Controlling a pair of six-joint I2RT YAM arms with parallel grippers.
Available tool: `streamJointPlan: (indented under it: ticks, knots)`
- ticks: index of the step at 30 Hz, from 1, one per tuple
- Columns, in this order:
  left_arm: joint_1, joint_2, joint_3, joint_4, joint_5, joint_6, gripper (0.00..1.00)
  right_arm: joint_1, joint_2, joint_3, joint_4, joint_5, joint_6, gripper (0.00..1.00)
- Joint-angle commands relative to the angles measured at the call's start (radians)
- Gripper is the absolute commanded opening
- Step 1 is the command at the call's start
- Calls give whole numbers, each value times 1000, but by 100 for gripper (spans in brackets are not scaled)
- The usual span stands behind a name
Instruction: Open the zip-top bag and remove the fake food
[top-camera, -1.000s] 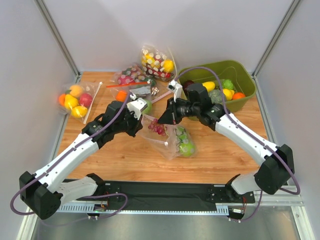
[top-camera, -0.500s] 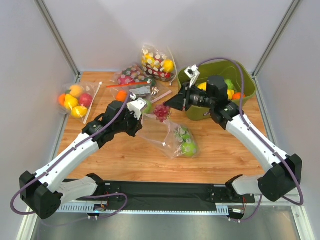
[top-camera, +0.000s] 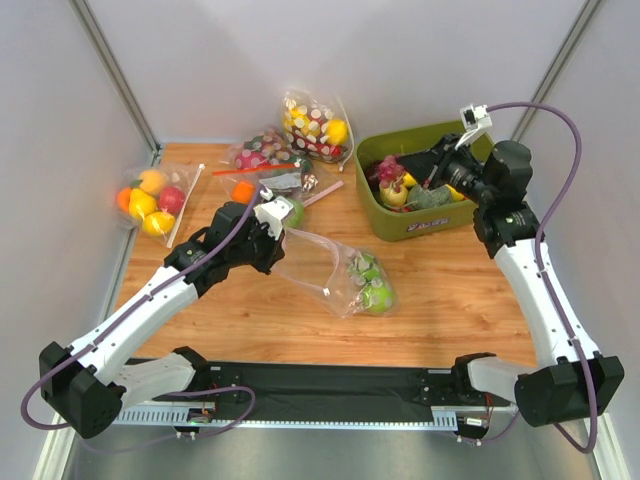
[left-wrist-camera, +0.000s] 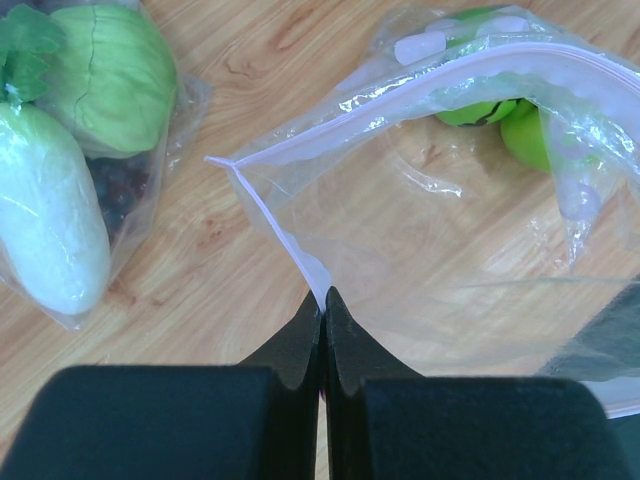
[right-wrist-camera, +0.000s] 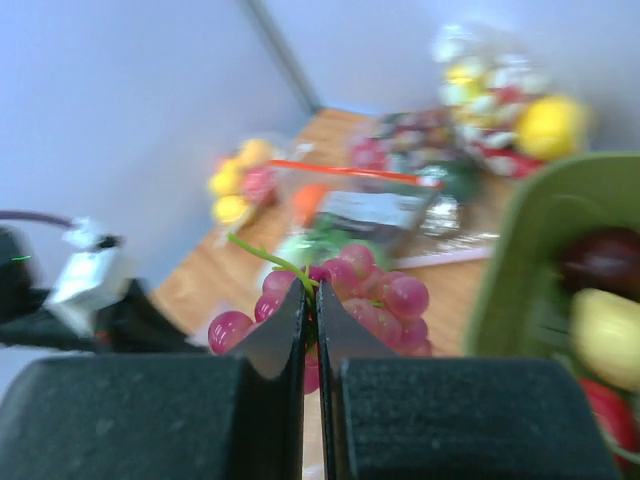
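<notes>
Two pincers, both clamped. My left pincer (left-wrist-camera: 322, 300) pinches the zip strip on one lip of the bag (left-wrist-camera: 430, 250). The bag lies just to its right on the tabletop (top-camera: 450, 300), mouth gaping, green fruits (top-camera: 372, 285) at its far end. My right pincer (right-wrist-camera: 310, 300) grips the grapes (right-wrist-camera: 370, 290) by the stem, up at the left end of the bin (top-camera: 470, 215), well apart from the bag.

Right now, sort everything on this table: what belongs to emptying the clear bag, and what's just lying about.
In the job: zip-top bag, pinched by left gripper; green fruits inside it; grape bunch in right gripper; green bin.
Lying about: polka-dotted bag; red-zip bag; fruit bag at left edge; radish bag.
</notes>
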Motion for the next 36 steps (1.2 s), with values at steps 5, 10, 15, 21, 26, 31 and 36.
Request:
streamJointPlan:
  ticks: [5,10,15,21,26,31,36]
  knots:
    - [-2,1,33,5,-20,18,0,-76,28,76,-180,447,-311,0]
    - [-2,-1,33,5,-27,17,0,-151,126,103,-182,601,-380,0]
    - [-2,2,33,5,-30,17,0,-230,230,119,-154,707,-414,0]
    - [-2,10,36,2,-33,17,0,-271,382,152,-137,823,-443,0]
    - [-2,9,34,3,-37,17,0,-283,444,172,-162,823,-439,26]
    - [-2,7,36,0,-30,17,0,-282,427,168,-166,807,-433,66]
    - [-2,1,37,3,-25,17,0,-277,359,174,-185,775,-417,70]
